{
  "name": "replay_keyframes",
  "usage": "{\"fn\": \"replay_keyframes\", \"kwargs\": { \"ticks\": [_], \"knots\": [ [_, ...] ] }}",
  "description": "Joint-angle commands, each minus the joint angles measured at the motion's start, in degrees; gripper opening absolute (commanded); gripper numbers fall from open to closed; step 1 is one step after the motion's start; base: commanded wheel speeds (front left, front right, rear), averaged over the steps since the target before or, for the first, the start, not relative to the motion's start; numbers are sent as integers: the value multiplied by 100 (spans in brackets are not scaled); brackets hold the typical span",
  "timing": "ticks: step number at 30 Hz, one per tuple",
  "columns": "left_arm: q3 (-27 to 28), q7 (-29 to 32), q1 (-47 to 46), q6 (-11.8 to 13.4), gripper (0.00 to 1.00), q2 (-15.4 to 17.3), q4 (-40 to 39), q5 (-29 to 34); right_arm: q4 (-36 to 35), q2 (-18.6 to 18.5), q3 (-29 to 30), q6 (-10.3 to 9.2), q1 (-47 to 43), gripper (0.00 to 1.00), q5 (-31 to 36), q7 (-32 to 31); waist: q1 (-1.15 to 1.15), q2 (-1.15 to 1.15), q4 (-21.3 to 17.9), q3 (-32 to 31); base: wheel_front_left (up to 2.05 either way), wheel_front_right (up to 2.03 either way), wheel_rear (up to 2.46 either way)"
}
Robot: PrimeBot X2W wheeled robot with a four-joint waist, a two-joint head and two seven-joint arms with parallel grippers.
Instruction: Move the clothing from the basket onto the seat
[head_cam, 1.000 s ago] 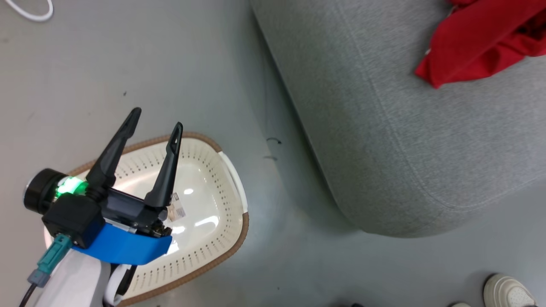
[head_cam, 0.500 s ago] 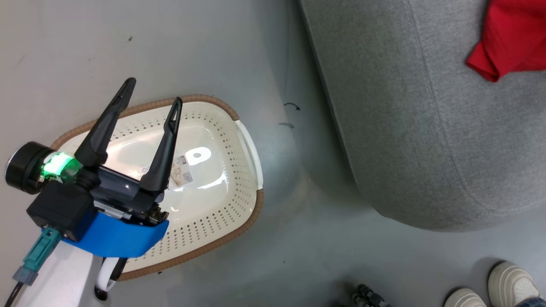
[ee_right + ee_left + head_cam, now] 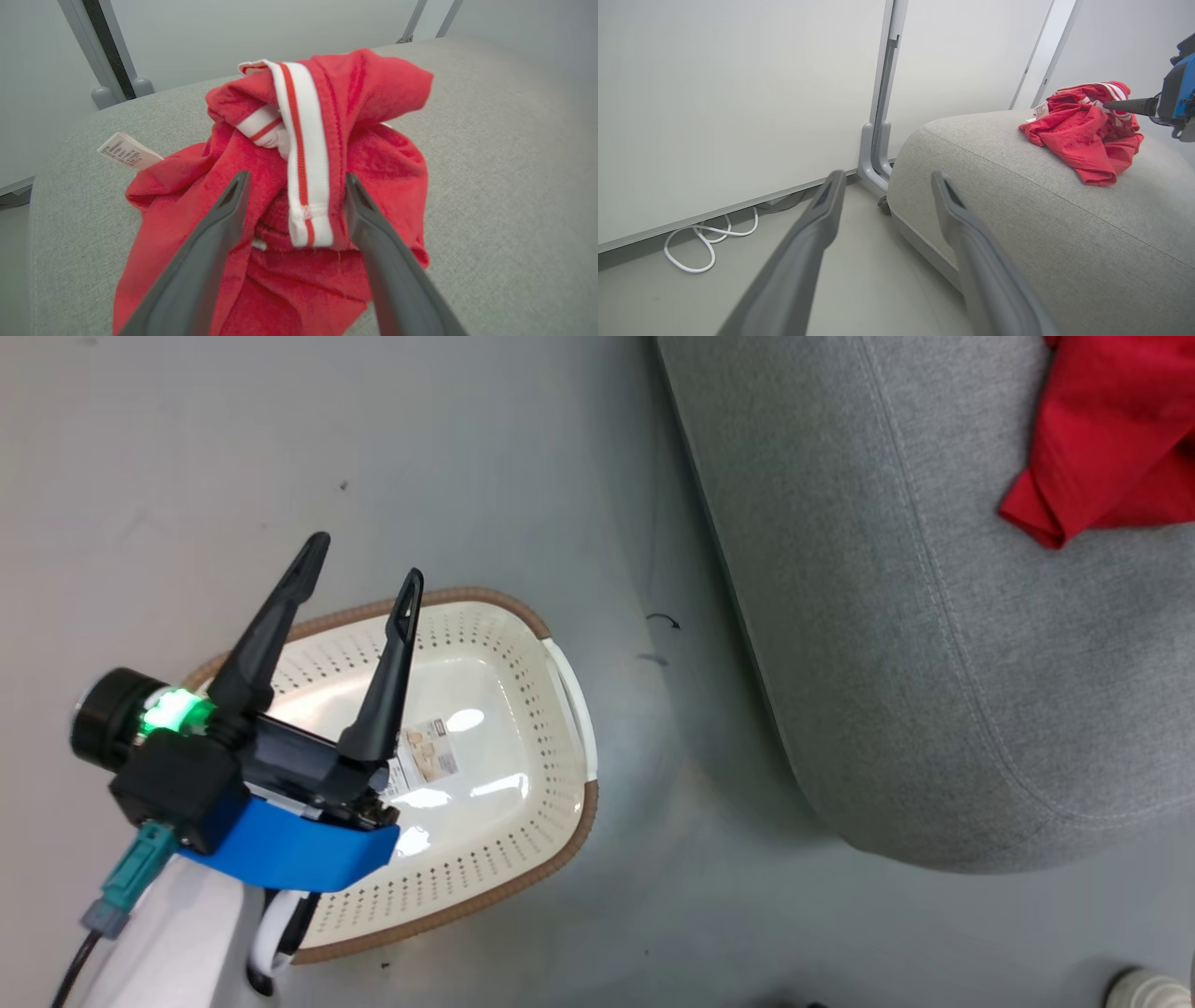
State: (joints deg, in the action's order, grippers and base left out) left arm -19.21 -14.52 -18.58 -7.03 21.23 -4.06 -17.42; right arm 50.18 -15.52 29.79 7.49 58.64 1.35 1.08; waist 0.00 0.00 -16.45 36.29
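Clothing point(image 3: 1073, 135) lies on the seat point(image 3: 1017, 224), back from its rounded edge.

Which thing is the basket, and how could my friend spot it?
Find the big grey seat. On the floor beside it, partly hidden by the left gripper, sits the basket. It is the cream oval tub with holey walls and a brown rim.

Coiled white cable point(image 3: 689, 269) on grey floor point(image 3: 878, 280)

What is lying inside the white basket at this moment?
Inside the basket I see just a paper label on its shiny bottom. The left gripper and its blue wrist cover one corner, so that part is hidden.
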Motion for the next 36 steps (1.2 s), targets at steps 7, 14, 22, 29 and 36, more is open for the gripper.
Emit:
{"fn": "replay_keyframes", "kwargs": {
  "ticks": [7, 14, 22, 29, 36],
  "knots": [
    [-123, -67, 163, -3, 100, -415, 652, -230, -34, -49, -196, 1, -590, 100, -109, 215, 0, 0, 340, -924, 0, 0, 0],
    [242, -72, 543, -28, 100, -821, 844, -354, -457, 74, -671, 1, -1301, 100, -330, 487, 0, 0, 508, -1717, 0, 0, 0],
    [676, -68, 1045, -49, 100, -1112, 1154, -264, -1484, 301, -1304, 1, -2458, 100, -346, 825, 0, 0, 741, -2465, 0, 0, 0],
    [960, -68, 1345, -42, 100, -1239, 1409, -173, -2382, 698, -1581, 2, -3496, 100, -397, 830, 0, 0, 946, -2834, 0, 0, 0],
    [1271, -68, 1565, -45, 100, -1338, 1679, -109, -3282, 1074, -1839, 1, -4542, 100, -395, 620, 0, 0, 1266, -3081, 0, 0, 0]
  ]
}}
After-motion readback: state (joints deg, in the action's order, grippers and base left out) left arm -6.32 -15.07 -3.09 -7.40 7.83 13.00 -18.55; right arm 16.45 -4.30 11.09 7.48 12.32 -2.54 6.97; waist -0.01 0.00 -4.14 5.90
